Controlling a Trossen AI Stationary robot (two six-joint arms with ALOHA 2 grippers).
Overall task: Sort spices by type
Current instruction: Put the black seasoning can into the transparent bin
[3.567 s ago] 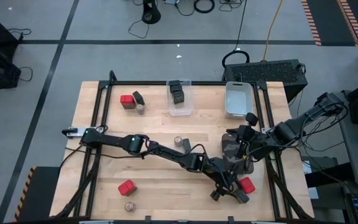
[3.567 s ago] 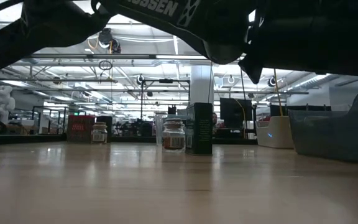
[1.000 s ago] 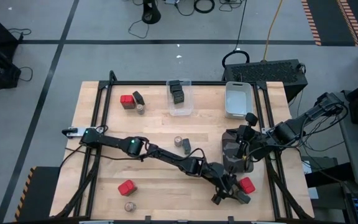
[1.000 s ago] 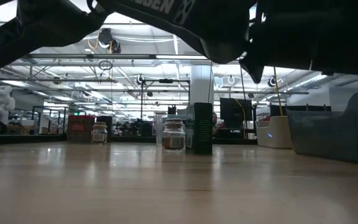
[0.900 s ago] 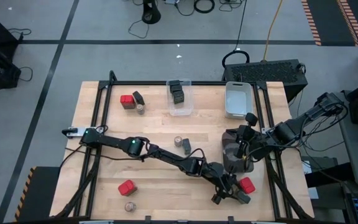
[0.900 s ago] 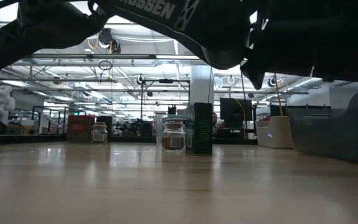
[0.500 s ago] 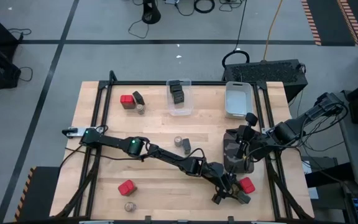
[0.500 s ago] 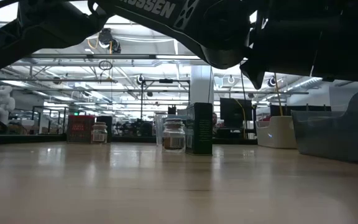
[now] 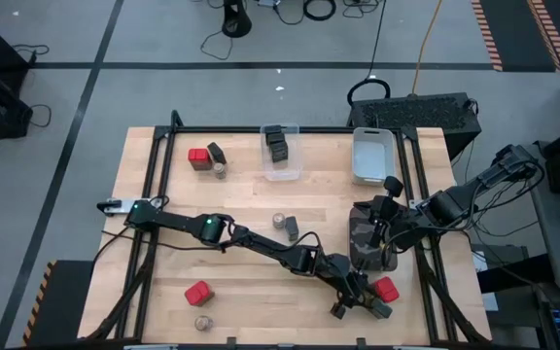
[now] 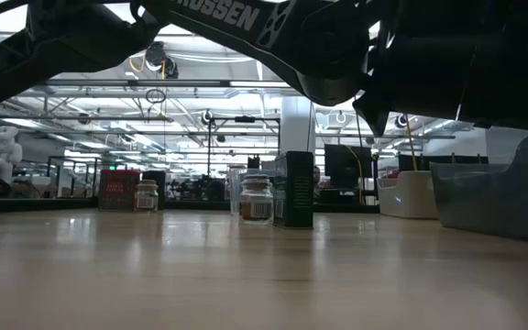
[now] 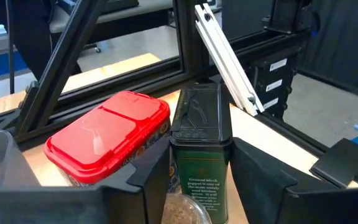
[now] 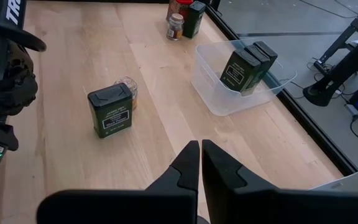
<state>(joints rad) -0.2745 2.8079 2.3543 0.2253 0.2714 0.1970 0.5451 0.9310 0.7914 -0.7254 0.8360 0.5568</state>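
Near the table's front right corner, a dark green-black tin (image 11: 201, 146) stands upright beside a red tin (image 11: 107, 140) standing upright. My left gripper (image 11: 201, 171) reaches across the table (image 9: 154, 282) to them (image 9: 366, 303) and is part open around the dark tin (image 9: 378, 309). My right gripper (image 12: 201, 155) is shut on nothing, held above the table by the dark bin (image 9: 366, 245). More spices stand about: a dark tin (image 12: 110, 112) beside a jar (image 12: 127, 90) at mid table, and a red tin (image 9: 198, 292) and a jar (image 9: 202, 323) at the front left. My left gripper straddles the dark tin across its two broad sides (image 11: 174, 158), one finger (image 11: 148, 180) on each side. The fingers come nearly level, from the table's middle toward its front right corner. The tin stays upright; its base is hidden by the gripper, so whether it rests on the table cannot be told.
A clear bin (image 9: 280, 167) holding three dark tins stands at the far middle, with a white bin (image 9: 371, 156) to its right. A red tin, a dark tin and a jar cluster at the far left (image 9: 205, 158). Black frame rails (image 11: 185, 37) run close behind the tin between my left gripper's fingers.
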